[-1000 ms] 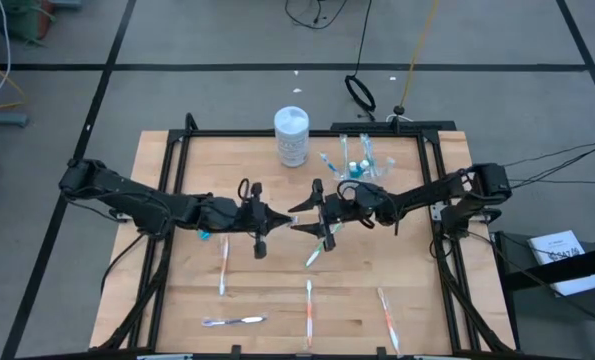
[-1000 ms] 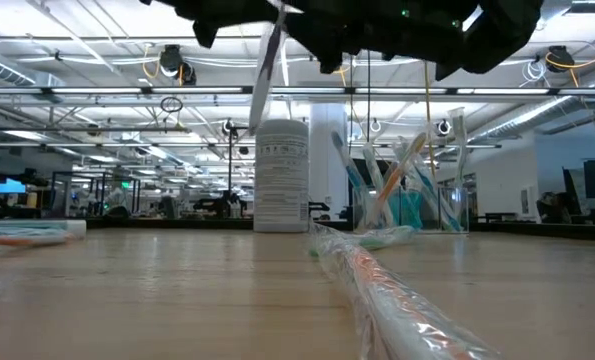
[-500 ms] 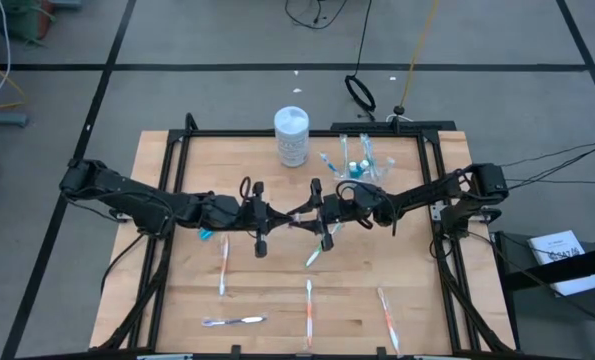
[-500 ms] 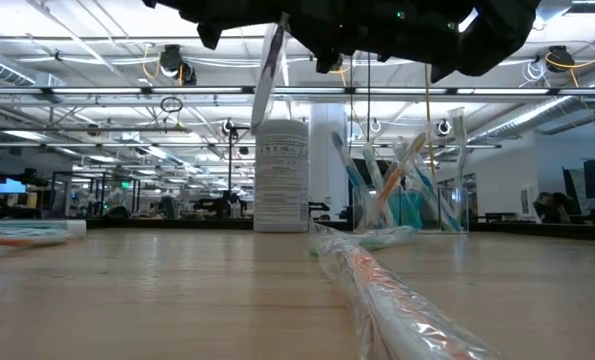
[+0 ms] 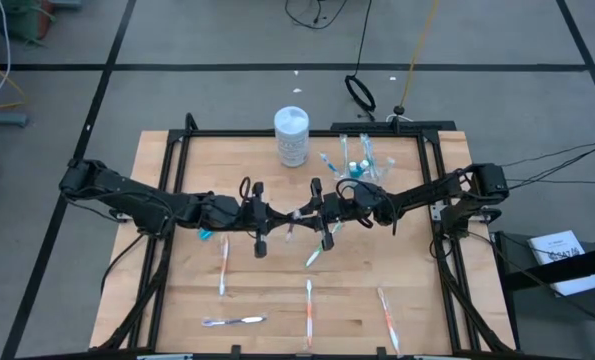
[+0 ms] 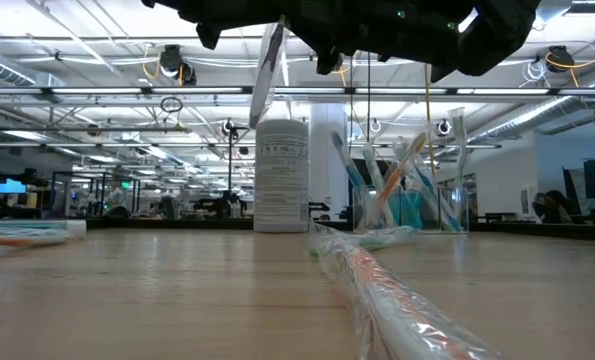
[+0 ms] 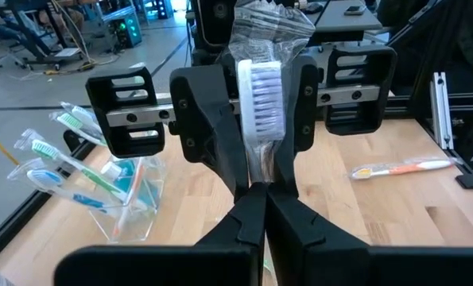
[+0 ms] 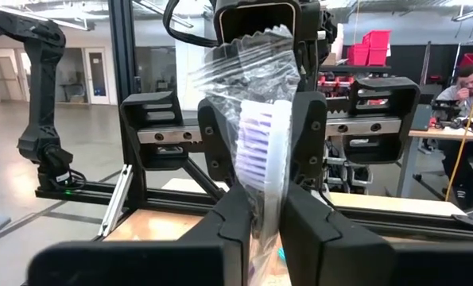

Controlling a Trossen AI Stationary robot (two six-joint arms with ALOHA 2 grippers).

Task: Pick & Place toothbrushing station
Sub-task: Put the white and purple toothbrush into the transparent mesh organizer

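Observation:
A white toothbrush [image 7: 258,103] in a clear wrapper is held in the air over the table's middle, between my two grippers. My left gripper [image 5: 282,214] reaches in from the left and is shut on it. My right gripper [image 5: 305,213] faces it from the right and is also shut on it. In the low view the toothbrush [image 6: 265,70] slants down below both. The clear cup [image 5: 357,165] with several toothbrushes and small tubes stands at the far right of the table. My left gripper pinches the wrapped toothbrush just below its bristle head [image 7: 257,171] between its two fingers. The fingers come level from the table's left and lie across it. The toothbrush stands nearly upright, a little tilted, clear of the table. My right gripper pinches the same toothbrush through its wrapper, below the bristle head [image 8: 265,199], between its two fingers. They come level from the table's right, across the toothbrush and opposite the left fingers. The wrapper's top sticks up past them.
A white lidded canister [image 5: 291,135] stands at the far edge, left of the cup. Wrapped toothbrushes lie on the near half: one [image 5: 223,265] at the left, one [image 5: 234,321] near the front, an orange one [image 5: 309,312], another [image 5: 388,320], and a green one [image 5: 317,250] under the right gripper.
My right gripper's fingers, wide apart a second ago, have shut on the toothbrush that my left gripper holds. The toothbrush has stayed where it was, in the air.

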